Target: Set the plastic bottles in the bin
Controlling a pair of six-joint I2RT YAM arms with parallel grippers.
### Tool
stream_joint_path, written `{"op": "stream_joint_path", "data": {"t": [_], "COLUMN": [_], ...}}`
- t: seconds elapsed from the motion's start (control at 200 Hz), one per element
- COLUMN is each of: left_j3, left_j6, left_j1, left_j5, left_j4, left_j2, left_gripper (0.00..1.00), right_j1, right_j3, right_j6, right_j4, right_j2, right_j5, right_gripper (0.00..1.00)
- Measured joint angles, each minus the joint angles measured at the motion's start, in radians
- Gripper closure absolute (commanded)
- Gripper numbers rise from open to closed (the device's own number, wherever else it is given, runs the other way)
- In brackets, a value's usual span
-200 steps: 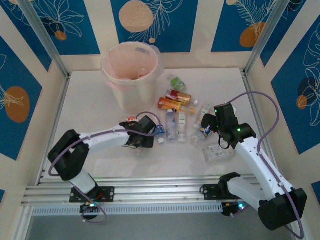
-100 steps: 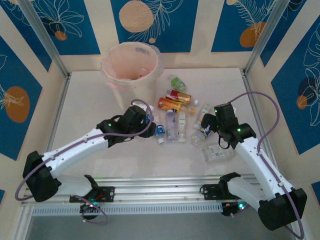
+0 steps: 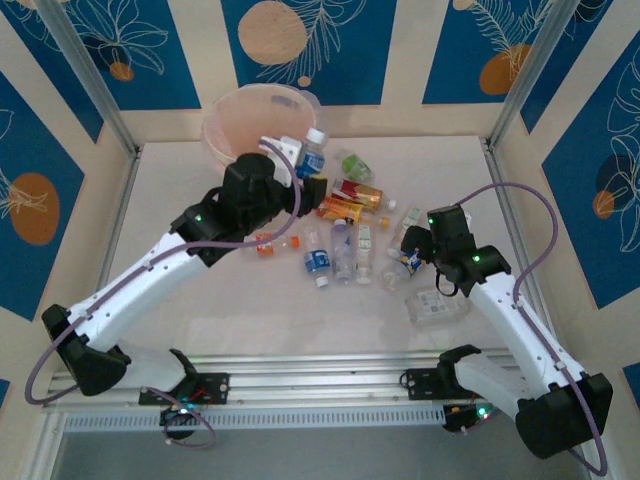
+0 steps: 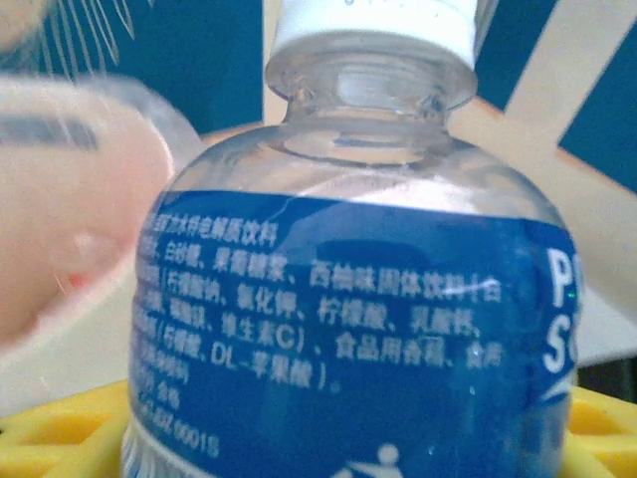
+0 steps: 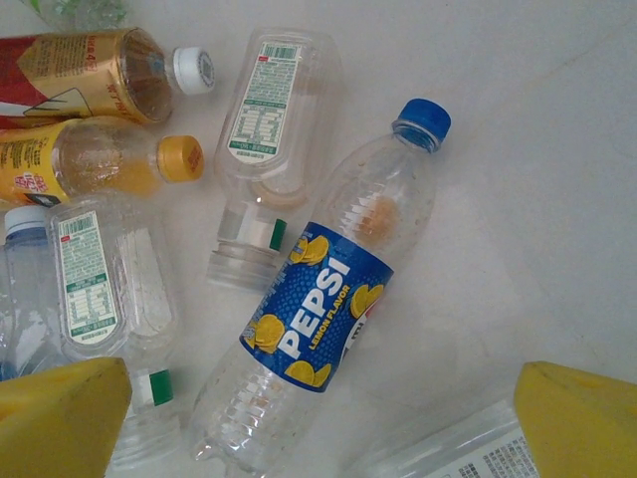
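Clear plastic with a deep blue label looms close in the left wrist view: the blue-label bottle (image 4: pixel 348 329), its base cut off at the bottom edge and its white cap at the top. The small white print on the label is sharp. Everything behind it is blurred, and a pale pink smear at the left of the frame may be the bin. Yellow fingers (image 4: pixel 50 438) peek out at both bottom corners against the bottle's sides, so the left claw (image 3: pixel 300 168) is pinching it.

From above, the left arm stretches long from the lower left toward the upper middle. It holds the bottle upright near the right rim of the bin (image 3: pixel 222 112); whether they touch I cannot tell. The arm hides the bin's near wall. The bin is round, translucent and pinkish white, in the upper middle of the frame.

The right arm bends up from the lower right, and the right claw (image 3: pixel 412 252) hangs spread wide over the heap of bottles (image 3: pixel 345 235) at the middle. Its wrist view shows a ribbed Pepsi bottle (image 5: pixel 318 319) with a blue cap lying slantwise. Flattened clear ones lie beside it. An orange bottle (image 5: pixel 90 164) lies at the left edge, a red-gold one above it, both partly cut off.
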Motion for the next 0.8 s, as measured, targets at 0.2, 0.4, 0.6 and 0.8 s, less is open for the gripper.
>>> {"op": "stream_joint_path", "data": {"t": [0.2, 0.4, 0.6, 0.8], "left_j3": [0.198, 0.389, 0.502, 0.658], "left_j6": [0.077, 0.076, 0.075, 0.076], "left_j1": [0.138, 0.298, 0.398, 0.472], "left_j5": [0.045, 0.119, 0.200, 0.325], "left_j4": [0.041, 0.036, -0.021, -0.140], "left_j2": [0.113, 0.275, 0.420, 0.562], "left_gripper": [0.31, 0.31, 0.31, 0.30], "right_j1": [0.000, 0.006, 0.007, 0.007], "right_j3": [0.000, 0.000, 0.000, 0.000], "right_j6": [0.000, 0.004, 0.007, 0.007], "right_j4": [-0.002, -0.022, -0.042, -0.056], "right_j2": [0.000, -0.013, -0.040, -0.042], "right_j5": [0.000, 0.000, 0.001, 0.001], "right_gripper": [0.01, 0.01, 0.01, 0.01]}}
